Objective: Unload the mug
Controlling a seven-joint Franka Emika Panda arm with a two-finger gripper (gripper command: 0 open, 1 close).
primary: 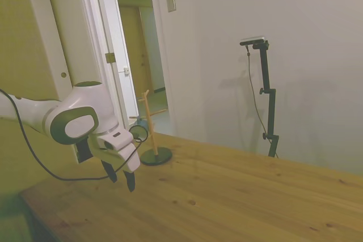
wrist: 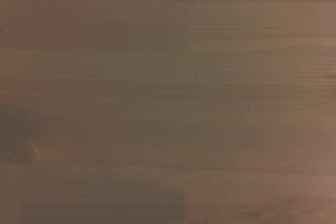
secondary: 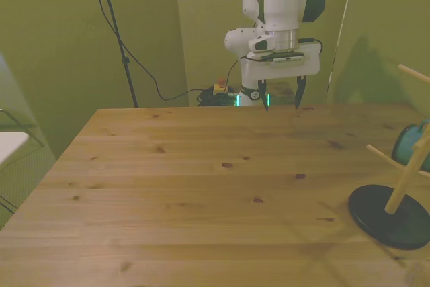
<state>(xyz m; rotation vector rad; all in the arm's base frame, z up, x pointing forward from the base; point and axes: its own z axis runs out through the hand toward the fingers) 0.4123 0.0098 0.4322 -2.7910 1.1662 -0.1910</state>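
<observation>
While on peg stand [secondary: 395,203]: mug [secondary: 410,146], contents unseen; fingers [secondary: 266,97] apart, empty, well away above table [secondary: 201,193].

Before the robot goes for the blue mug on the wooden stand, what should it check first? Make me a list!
1. Jaws open: ok, the white arm's gripper shows a wide gap in the front view.
2. Gripper empty: ok.
3. Small teal enamel mug on the wooden peg stand with round dark base: ok, it hangs there.
4. Path over the wooden table: ok, nothing lies between.
5. Mug handle direction: cannot tell.
6. Wrist view: not ok, it shows only blurred wood.
</observation>
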